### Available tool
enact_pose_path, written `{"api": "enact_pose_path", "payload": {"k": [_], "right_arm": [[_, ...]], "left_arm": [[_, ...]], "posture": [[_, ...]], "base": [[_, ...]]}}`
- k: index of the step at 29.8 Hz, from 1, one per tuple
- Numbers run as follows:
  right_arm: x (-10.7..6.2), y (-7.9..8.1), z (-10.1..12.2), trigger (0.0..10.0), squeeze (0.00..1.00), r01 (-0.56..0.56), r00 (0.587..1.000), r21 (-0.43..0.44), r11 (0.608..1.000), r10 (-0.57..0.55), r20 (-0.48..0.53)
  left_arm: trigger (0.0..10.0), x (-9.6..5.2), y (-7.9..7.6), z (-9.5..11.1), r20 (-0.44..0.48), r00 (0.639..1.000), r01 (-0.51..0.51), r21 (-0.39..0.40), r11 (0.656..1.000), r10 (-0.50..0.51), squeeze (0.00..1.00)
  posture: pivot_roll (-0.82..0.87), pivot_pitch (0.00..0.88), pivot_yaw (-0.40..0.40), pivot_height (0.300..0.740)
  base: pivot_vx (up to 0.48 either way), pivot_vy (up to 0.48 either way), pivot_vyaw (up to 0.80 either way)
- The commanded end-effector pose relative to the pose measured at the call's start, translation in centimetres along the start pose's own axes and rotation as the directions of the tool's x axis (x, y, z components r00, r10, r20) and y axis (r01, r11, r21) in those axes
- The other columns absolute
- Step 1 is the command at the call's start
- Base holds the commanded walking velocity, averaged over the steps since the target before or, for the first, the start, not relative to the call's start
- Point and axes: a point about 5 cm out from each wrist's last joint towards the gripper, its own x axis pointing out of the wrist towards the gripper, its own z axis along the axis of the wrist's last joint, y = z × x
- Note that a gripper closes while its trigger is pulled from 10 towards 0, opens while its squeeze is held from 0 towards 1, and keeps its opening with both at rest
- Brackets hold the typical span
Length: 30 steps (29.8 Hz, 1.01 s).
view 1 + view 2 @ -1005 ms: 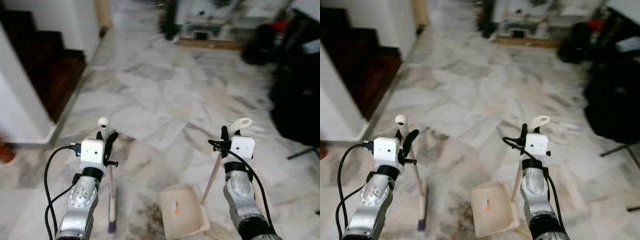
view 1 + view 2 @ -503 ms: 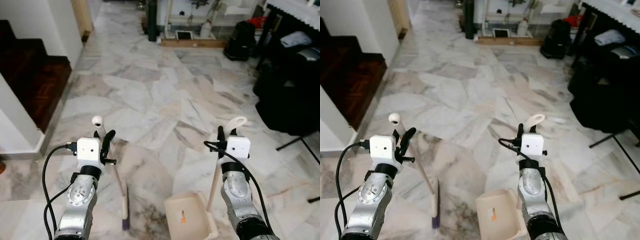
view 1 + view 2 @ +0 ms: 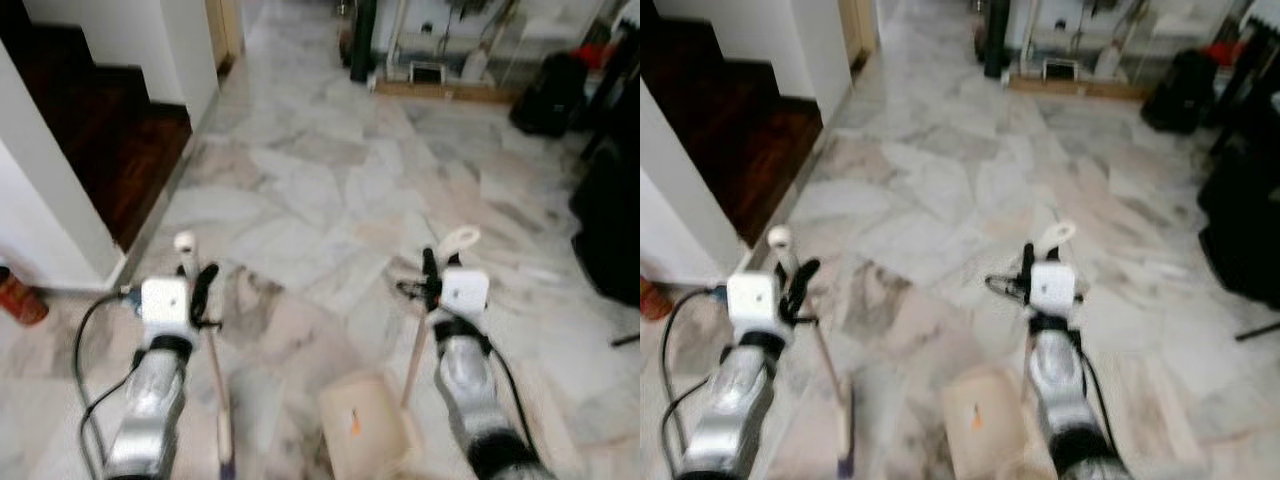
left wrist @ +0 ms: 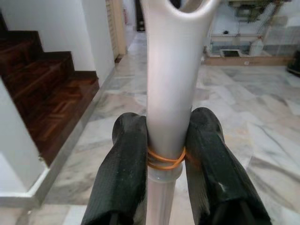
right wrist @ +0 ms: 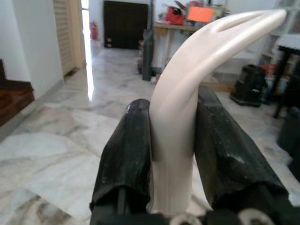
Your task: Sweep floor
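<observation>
The left gripper (image 4: 166,154) is clamped on the pale handle of the broom (image 3: 216,385), just above an orange rubber band (image 4: 165,161), and the broom slants down to the marble floor (image 3: 330,190) in front of the robot. The right gripper (image 5: 173,140) is closed around the curved cream handle of the dustpan (image 3: 362,428), whose tray rests on the floor between the two arms, an orange scrap (image 3: 353,423) lying inside it. Dark wooden stairs (image 3: 110,130) rise at the floor's left edge.
</observation>
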Motion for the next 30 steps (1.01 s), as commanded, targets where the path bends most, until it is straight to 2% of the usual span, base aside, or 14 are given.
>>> {"api": "enact_pose_path", "payload": {"k": [1,15,30], "right_arm": [[0.89,0.80,1.65,10.0,0.00,-0.028,0.997,0.016,0.999,0.027,0.079],[0.83,1.06,1.59,10.0,0.00,-0.048,0.996,-0.001,0.999,0.048,0.079],[0.81,1.19,1.66,10.0,0.00,-0.047,0.996,0.022,0.999,0.045,0.082]], "left_arm": [[10.0,0.29,0.86,1.07,0.051,0.999,-0.020,0.008,1.000,0.019,0.00],[10.0,0.31,0.85,1.04,0.051,0.999,-0.019,0.010,1.000,0.018,0.00],[10.0,0.32,0.70,1.00,0.047,0.999,-0.009,0.011,1.000,0.008,0.00]], "posture": [[0.04,0.039,-0.036,0.740],[0.04,0.016,-0.038,0.740],[0.05,0.021,-0.031,0.740]], "base": [[0.409,0.000,0.00],[0.408,0.000,0.00],[0.408,0.000,0.00]]}}
